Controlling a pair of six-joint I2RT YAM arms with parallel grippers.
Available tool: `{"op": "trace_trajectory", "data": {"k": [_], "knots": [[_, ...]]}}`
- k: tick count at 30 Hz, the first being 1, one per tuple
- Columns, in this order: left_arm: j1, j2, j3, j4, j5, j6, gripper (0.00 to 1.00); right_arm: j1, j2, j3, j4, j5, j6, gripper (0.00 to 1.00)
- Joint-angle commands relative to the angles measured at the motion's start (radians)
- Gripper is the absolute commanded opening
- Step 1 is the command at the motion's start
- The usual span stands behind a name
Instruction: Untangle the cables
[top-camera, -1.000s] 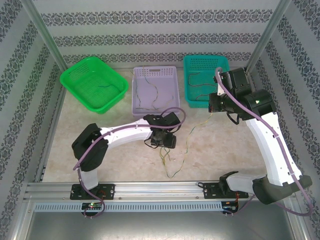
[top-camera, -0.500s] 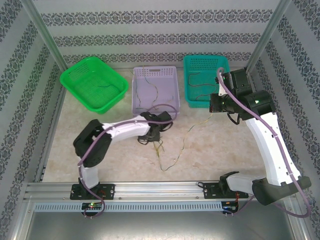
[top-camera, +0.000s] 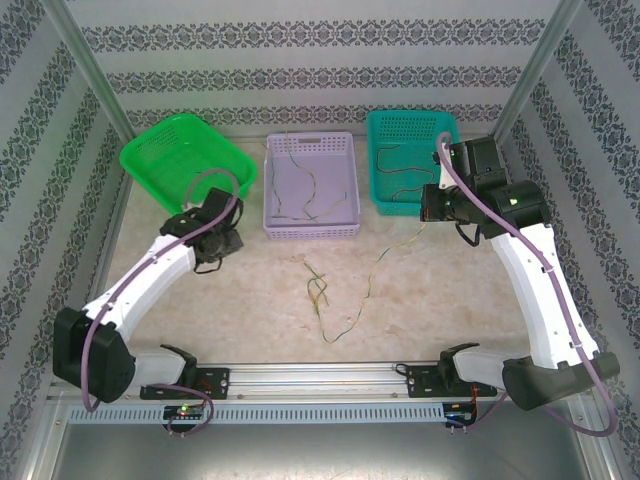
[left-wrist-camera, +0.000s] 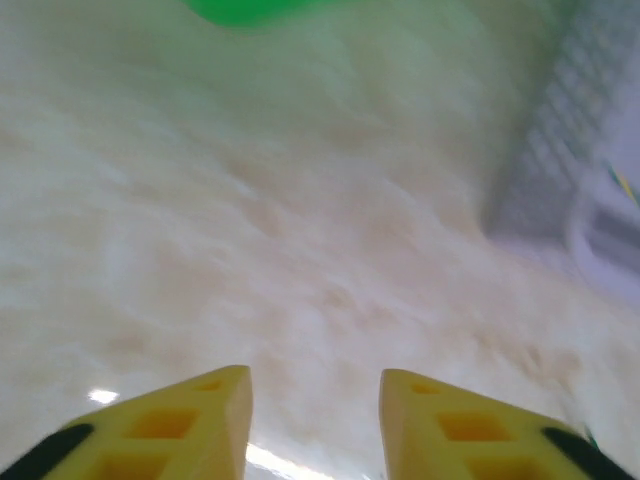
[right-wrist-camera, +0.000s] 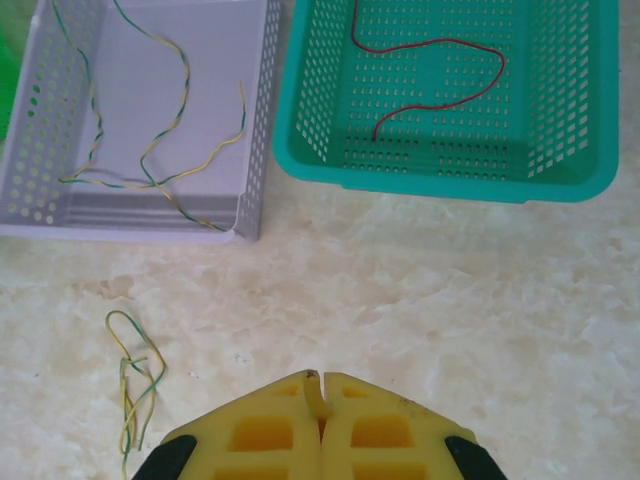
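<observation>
At table centre the small tangle (top-camera: 318, 290) of yellow-green cables now lies free. A second ago the left gripper (top-camera: 213, 247) was right on top of it; half a second ago it was already pulling off toward 10 o'clock. It has since swung out to 9 o'clock, just short of the green basket (top-camera: 140, 160). Its wrist view shows the fingers parted over bare tabletop with nothing between them, so it's released.

Right gripper (top-camera: 428, 215) hasn't moved: parked at 2 o'clock, clenched. A long yellow-green cable (top-camera: 375, 270) runs from its tips down toward 6 o'clock, and the wrist view shows a thin strand nipped at the fingertip seam, so I read it as grasping that cable's end.

My read: the pull separated nothing into a basket this pass. Knot and long cable remain on the table, so sorting isn't done.

Containers:
- lilac basket (right-wrist-camera: 255, 130), 12 o'clock: a few loose yellow-green wires (right-wrist-camera: 170, 90)
- teal basket (right-wrist-camera: 440, 180), 1 o'clock: one red wire (right-wrist-camera: 450, 85)
- green basket: contents too small to tell
</observation>
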Motion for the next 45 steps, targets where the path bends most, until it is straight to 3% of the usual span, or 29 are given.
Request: {"op": "trace_trajectory", "data": {"k": [1,3,6,11,15,21,23,25,27,32,35,40,45], "knots": [[-0.158,0.081,0.006,0.156,0.213,-0.012,0.52,-0.006,0.008,0.001,0.025,-0.024,-0.008,0.0],[-0.251,0.147,0.015,0.179,0.194,-0.111,0.57,-0.005,0.009,0.005,0.028,-0.026,-0.002,0.0],[-0.323,0.222,0.009,0.285,0.202,-0.249,0.66,0.001,0.009,0.003,0.029,-0.027,0.004,0.0],[-0.35,0.345,0.028,0.364,0.212,-0.37,0.67,0.007,0.001,-0.01,0.032,-0.023,0.012,0.0],[-0.349,0.414,0.063,0.366,0.196,-0.369,0.62,0.007,-0.004,-0.015,0.031,-0.021,0.013,0.0],[-0.347,0.508,0.101,0.399,0.204,-0.366,0.45,0.007,-0.011,-0.031,0.036,-0.021,0.011,0.0],[-0.345,0.517,0.111,0.387,0.183,-0.368,0.31,0.007,-0.01,-0.034,0.039,-0.021,0.01,0.0],[-0.342,0.5,0.116,0.333,0.125,-0.363,0.11,0.006,-0.009,-0.031,0.037,-0.013,0.005,0.0],[-0.334,0.453,0.113,0.259,0.05,-0.354,0.0,0.002,-0.009,-0.03,0.033,0.002,-0.001,0.0],[-0.231,0.267,0.072,0.061,-0.114,-0.321,0.0,-0.01,-0.011,-0.031,0.031,0.032,-0.007,0.0],[-0.107,0.152,0.027,-0.003,-0.143,-0.278,0.0,-0.018,-0.009,-0.034,0.033,0.049,-0.007,0.0],[0.099,0.013,-0.029,-0.06,-0.127,-0.194,0.0,-0.026,-0.007,-0.026,0.044,0.057,0.0,0.0],[0.125,-0.016,-0.089,-0.009,-0.018,-0.164,0.0,-0.033,-0.004,0.026,0.071,-0.005,0.051,0.0]]}}
